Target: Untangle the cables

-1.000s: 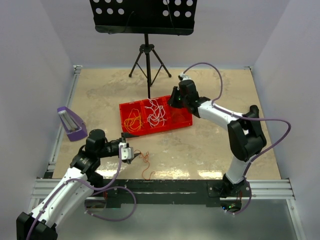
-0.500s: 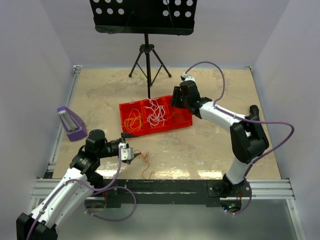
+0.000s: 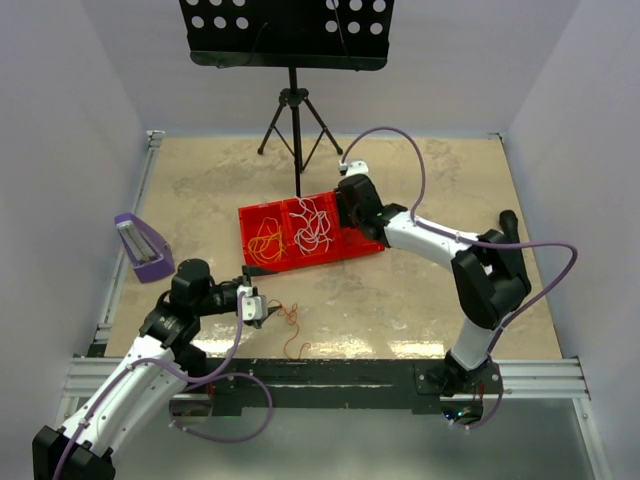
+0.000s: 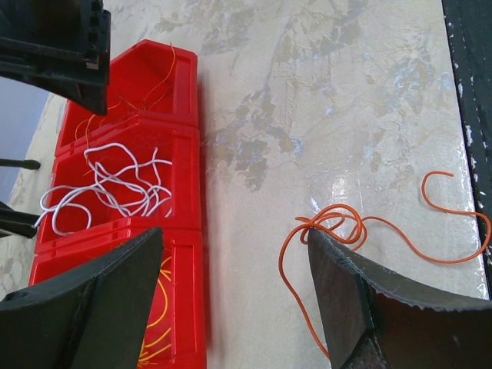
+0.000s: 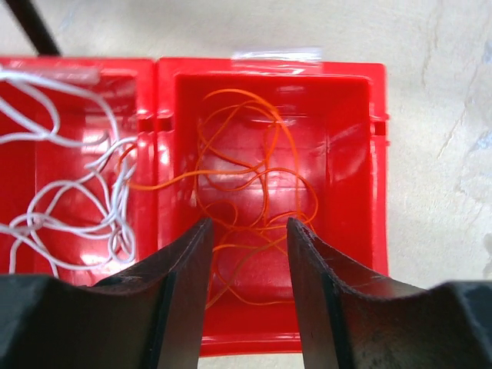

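A red three-part tray [image 3: 300, 262] holds yellow cables [image 3: 265, 243] on the left, white cables [image 3: 312, 225] in the middle and orange cables [image 5: 254, 192] on the right. My right gripper [image 3: 350, 208] hovers open and empty over the orange compartment [image 5: 247, 231], with the white cables [image 5: 69, 192] to its left. A loose orange cable [image 3: 290, 325] lies on the table. My left gripper [image 3: 262, 310] is open and empty just left of it. In the left wrist view the gripper [image 4: 234, 261] has the cable's loops [image 4: 346, 227] at its right fingertip and the tray [image 4: 184, 231] by its left finger.
A black music stand [image 3: 290, 35] on a tripod [image 3: 295, 110] stands behind the tray. A purple object [image 3: 140, 245] sits by the left wall. White walls enclose the table on three sides. A metal rail [image 3: 320, 375] runs along the near edge.
My right gripper has turned and now sits over the tray's right compartment. The left arm and the loose orange cable have not moved.
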`<state>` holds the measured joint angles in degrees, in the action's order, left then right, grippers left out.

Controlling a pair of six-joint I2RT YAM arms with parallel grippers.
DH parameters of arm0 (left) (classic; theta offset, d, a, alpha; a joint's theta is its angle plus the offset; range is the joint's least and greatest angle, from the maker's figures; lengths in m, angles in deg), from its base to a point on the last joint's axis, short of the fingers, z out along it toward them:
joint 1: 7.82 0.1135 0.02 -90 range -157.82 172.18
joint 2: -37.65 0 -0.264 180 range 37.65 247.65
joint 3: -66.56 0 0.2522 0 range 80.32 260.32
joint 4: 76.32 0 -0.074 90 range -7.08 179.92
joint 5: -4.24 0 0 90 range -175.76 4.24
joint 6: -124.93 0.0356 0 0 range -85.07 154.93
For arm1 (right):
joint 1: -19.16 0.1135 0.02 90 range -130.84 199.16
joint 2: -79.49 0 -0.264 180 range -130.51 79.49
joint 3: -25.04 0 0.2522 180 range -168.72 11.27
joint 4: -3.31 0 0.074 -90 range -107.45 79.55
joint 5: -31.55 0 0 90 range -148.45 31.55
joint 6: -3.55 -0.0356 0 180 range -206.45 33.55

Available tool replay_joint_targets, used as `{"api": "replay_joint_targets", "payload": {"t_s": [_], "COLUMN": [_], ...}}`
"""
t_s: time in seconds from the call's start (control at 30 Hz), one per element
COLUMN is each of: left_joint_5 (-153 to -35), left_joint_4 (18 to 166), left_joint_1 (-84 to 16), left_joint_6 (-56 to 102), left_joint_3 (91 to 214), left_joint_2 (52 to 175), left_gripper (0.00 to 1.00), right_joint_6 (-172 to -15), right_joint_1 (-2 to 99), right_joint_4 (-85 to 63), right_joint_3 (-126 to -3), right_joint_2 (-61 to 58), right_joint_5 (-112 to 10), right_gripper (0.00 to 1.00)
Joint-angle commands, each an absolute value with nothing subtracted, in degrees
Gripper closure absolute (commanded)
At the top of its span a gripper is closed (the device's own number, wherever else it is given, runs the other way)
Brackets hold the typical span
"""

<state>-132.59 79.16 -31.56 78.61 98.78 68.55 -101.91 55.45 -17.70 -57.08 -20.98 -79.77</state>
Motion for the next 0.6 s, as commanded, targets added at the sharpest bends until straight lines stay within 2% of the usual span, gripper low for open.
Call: {"api": "replay_joint_targets", "payload": {"t_s": [0.0,0.57], "left_joint_5": [-133.22,-132.52], "left_joint_4": [80.69,80.52], "left_joint_1": [-31.2,-31.2], "left_joint_6": [78.88,79.14], "left_joint_3": [99.74,99.74], "left_joint_2": [68.68,68.41], "left_gripper": [0.2,0.2], "right_joint_6": [-92.97,-83.9], "right_joint_1": [56.78,57.92], "right_joint_4": [-13.54,-6.76], "right_joint_3": [-57.72,-59.21], "right_joint_2": [-20.8,-26.16], "right_joint_5": [-84.55,-88.33], "right_gripper": [0.53,0.58]}}
